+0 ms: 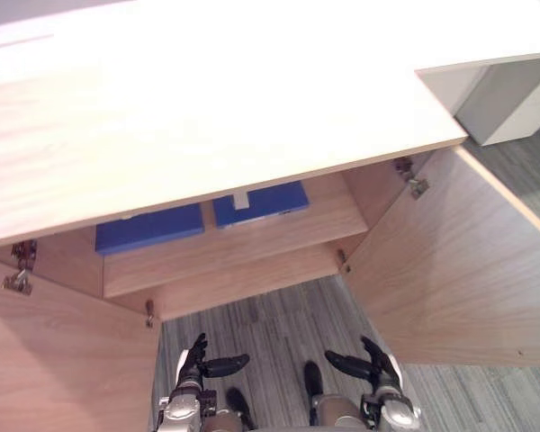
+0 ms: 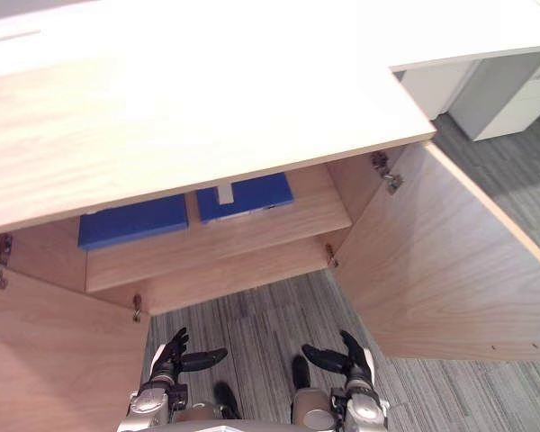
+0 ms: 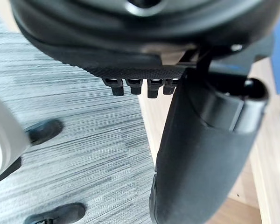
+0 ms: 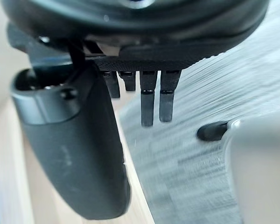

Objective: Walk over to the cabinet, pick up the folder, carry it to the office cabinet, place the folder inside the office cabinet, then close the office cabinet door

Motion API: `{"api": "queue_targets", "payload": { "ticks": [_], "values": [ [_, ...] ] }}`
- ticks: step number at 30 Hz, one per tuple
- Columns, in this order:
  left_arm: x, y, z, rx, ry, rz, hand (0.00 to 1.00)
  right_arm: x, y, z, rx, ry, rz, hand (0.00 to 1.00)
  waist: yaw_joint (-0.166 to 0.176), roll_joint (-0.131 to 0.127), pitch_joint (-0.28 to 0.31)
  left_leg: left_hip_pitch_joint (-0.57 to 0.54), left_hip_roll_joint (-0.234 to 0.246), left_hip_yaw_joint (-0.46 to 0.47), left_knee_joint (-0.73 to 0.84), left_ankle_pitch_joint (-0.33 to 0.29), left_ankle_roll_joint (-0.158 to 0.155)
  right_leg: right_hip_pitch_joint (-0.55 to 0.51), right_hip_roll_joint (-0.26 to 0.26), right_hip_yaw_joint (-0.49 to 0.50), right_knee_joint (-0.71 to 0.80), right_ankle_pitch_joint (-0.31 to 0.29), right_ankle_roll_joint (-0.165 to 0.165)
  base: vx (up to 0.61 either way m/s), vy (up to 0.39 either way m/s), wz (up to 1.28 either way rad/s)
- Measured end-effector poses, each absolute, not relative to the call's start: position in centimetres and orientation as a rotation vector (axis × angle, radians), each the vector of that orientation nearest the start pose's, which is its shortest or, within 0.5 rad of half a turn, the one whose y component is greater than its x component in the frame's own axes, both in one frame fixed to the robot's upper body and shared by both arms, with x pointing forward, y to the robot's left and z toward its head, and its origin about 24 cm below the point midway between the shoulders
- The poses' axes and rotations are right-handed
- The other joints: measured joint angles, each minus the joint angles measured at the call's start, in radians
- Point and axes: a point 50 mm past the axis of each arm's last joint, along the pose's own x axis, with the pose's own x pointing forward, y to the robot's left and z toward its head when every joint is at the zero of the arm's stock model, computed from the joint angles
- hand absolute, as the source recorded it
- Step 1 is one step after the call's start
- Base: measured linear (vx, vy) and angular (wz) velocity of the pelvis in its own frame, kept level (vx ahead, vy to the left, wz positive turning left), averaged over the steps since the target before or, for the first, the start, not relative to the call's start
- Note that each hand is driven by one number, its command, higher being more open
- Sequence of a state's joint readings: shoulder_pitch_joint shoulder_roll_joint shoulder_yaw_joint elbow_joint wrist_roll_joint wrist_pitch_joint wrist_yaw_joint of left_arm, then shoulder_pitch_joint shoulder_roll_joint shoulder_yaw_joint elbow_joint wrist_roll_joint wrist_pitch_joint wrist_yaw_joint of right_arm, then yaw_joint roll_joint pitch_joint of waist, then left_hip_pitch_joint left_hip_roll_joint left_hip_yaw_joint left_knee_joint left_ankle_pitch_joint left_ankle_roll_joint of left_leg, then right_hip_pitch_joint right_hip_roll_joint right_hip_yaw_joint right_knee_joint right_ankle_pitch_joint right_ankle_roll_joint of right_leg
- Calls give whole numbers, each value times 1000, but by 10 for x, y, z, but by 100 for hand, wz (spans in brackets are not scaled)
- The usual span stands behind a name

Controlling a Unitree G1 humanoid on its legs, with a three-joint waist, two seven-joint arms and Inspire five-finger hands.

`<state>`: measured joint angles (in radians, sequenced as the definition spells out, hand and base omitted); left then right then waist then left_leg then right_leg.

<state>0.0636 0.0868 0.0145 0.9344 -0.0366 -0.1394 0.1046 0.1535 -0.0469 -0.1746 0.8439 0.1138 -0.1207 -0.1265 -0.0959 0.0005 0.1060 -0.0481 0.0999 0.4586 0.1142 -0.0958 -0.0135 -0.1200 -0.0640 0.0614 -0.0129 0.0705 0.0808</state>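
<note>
A pale wood-grain surface [image 1: 207, 117] is capping the open office cabinet [image 1: 378, 191] above grey striped carpet [image 1: 279, 328]. Its left door [image 1: 63, 360] and right door [image 1: 450, 261] are standing wide. On the shelf [image 1: 225, 254], the left folder [image 1: 148, 229] and right folder [image 1: 263, 202], 2 flat blue rectangles, are lying side by side. The left hand [image 1: 198, 364] and right hand [image 1: 375, 367] are hovering low, fingers spread, holding nothing.

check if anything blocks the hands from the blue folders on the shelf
Nothing visible does. The left door and right door stand open, and the left hand and right hand, open and empty, hang before the opening. The left blue folder and right blue folder lie on the shelf, under the cabinet top.
</note>
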Motion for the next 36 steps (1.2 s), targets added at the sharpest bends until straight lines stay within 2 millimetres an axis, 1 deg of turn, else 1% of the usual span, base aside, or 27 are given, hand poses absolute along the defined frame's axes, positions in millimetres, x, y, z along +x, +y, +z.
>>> {"api": "queue_targets", "payload": {
  "ticks": [2, 3, 4, 6, 7, 9, 10, 11, 12, 13, 14, 15, 16, 17, 18, 19, 20, 22, 24, 25, 27, 28, 30, 33, 36],
  "values": [
    [131, 191, -143, 83, 879, 179, 100, 100, -217, -142, 106, 880, -485, 100, -5, 0, -19, 23, -8, 20, -14, 0, 0, 11, -3, 25, -15, 8, 3, -16, 39, -37],
    [129, 191, -144, 82, 886, 176, 100, 92, -223, -144, 144, 889, -547, 100, -15, -1, -20, 43, -15, 25, -25, 0, 0, 19, -4, 38, -16, 9, 4, -32, 31, -28],
    [128, 191, -144, 81, 887, 175, 100, 90, -224, -144, 148, 891, -556, 100, -18, -1, -20, 46, -15, 27, -26, 0, 0, 19, -4, 40, -16, 9, 4, -62, 20, -23],
    [121, 192, -146, 79, 905, 171, 100, 80, -233, -143, 198, 887, -655, 100, -29, -2, -25, 70, -23, 58, -40, -2, -2, 21, -4, 72, -22, 15, 6, -81, 9, -36],
    [118, 192, -147, 79, 912, 172, 100, 79, -236, -142, 204, 879, -678, 100, -31, -1, -25, 75, -25, 68, -43, -2, -3, 19, -4, 84, -24, 18, 7, -96, 8, -55],
    [108, 193, -150, 78, 937, 179, 100, 83, -253, -133, 245, 803, -779, 100, -44, 0, -26, 84, -34, 103, -54, -13, -19, 1, -2, 130, -25, 26, 9, -83, 8, -62],
    [101, 194, -152, 77, 954, 182, 100, 89, -264, -123, 263, 731, -837, 100, -56, 0, -25, 89, -38, 130, -57, -18, -23, -10, 0, 159, -25, 31, 9, -63, 8, -61],
    [97, 194, -153, 76, 965, 184, 100, 92, -270, -117, 268, 688, -863, 100, -59, 0, -26, 93, -40, 141, -58, -22, -25, -15, 2, 173, -25, 32, 9, -66, 9, -77],
    [89, 194, -154, 77, 984, 183, 100, 100, -282, -104, 260, 604, -901, 100, -65, 0, -26, 102, -42, 170, -57, -29, -23, -23, 7, 205, -25, 35, 6, -41, 4, -78],
    [85, 194, -155, 85, 995, 175, 100, 108, -294, -90, 254, 518, -929, 100, -70, 1, -26, 108, -43, 192, -52, -34, -18, -28, 11, 232, -25, 38, 5, -33, -2, -73],
    [85, 194, -155, 91, 994, 169, 100, 112, -301, -83, 241, 480, -934, 100, -71, 2, -26, 109, -44, 200, -49, -36, -15, -31, 12, 242, -24, 40, 7, -16, -6, -59],
    [86, 194, -155, 94, 989, 159, 100, 122, -314, -71, 215, 418, -938, 100, -75, 2, -27, 110, -46, 220, -40, -45, -15, -39, 13, 263, -23, 43, 11, -11, -4, -54],
    [86, 193, -155, 91, 988, 151, 100, 137, -325, -57, 199, 353, -935, 100, -81, 6, -24, 109, -47, 238, -28, -57, -13, -46, 13, 285, -24, 48, 13, -8, 2, -55],
    [86, 193, -155, 91, 989, 147, 100, 146, -331, -50, 189, 320, -930, 100, -85, 9, -22, 108, -47, 242, -20, -64, -12, -50, 14, 296, -24, 49, 15, -5, 4, -52],
    [86, 192, -155, 93, 989, 137, 100, 159, -338, -38, 173, 271, -918, 100, -88, 15, -18, 104, -48, 247, -8, -75, -10, -57, 16, 314, -24, 51, 15, 0, 16, -55],
    [87, 190, -154, 93, 981, 121, 100, 179, -348, -18, 145, 194, -896, 100, -89, 28, -10, 91, -48, 259, 16, -95, -7, -73, 17, 340, -24, 56, 19, 2, 22, -52],
    [88, 190, -154, 90, 976, 116, 100, 187, -352, -9, 132, 162, -884, 100, -89, 33, -6, 85, -48, 267, 24, -101, -5, -80, 17, 347, -24, 58, 19, 1, 38, -49],
    [89, 192, -153, 93, 967, 113, 100, 216, -364, 18, 78, 87, -816, 100, -89, 50, 10, 55, -48, 277, 52, -120, 0, -112, 17, 374, -28, 70, 25, 15, 33, -34],
    [89, 193, -153, 97, 969, 114, 100, 229, -366, 28, 45, 75, -776, 100, -88, 58, 15, 39, -47, 272, 62, -125, 8, -124, 17, 379, -32, 79, 31, 39, 9, -15],
    [90, 194, -153, 99, 967, 112, 100, 242, -367, 38, -2, 73, -711, 100, -87, 70, 25, 23, -46, 258, 68, -129, 14, -131, 16, 378, -40, 85, 32, 58, 0, -3],
    [91, 193, -153, 100, 962, 106, 100, 250, -367, 42, -45, 88, -657, 100, -84, 80, 33, 18, -45, 227, 69, -132, 14, -132, 17, 371, -42, 86, 32, 91, -11, 5],
    [93, 191, -152, 107, 955, 89, 100, 256, -365, 44, -77, 102, -607, 100, -79, 92, 39, 14, -43, 206, 69, -133, 12, -132, 18, 363, -44, 86, 32, 98, -14, 11],
    [95, 188, -152, 109, 947, 74, 100, 261, -360, 44, -88, 107, -564, 100, -78, 103, 45, 5, -40, 188, 70, -133, 12, -132, 18, 344, -46, 86, 31, 64, -6, 20],
    [97, 186, -152, 108, 943, 64, 100, 260, -365, 41, -97, 137, -584, 100, -78, 110, 50, 0, -35, 171, 72, -133, 12, -127, 18, 320, -47, 85, 30, 50, -6, 16],
    [98, 185, -152, 117, 940, 53, 100, 260, -365, 41, -108, 142, -593, 100, -79, 113, 51, -3, -33, 159, 72, -133, 13, -123, 12, 305, -48, 85, 29, 25, -12, 11]
  ]
}}
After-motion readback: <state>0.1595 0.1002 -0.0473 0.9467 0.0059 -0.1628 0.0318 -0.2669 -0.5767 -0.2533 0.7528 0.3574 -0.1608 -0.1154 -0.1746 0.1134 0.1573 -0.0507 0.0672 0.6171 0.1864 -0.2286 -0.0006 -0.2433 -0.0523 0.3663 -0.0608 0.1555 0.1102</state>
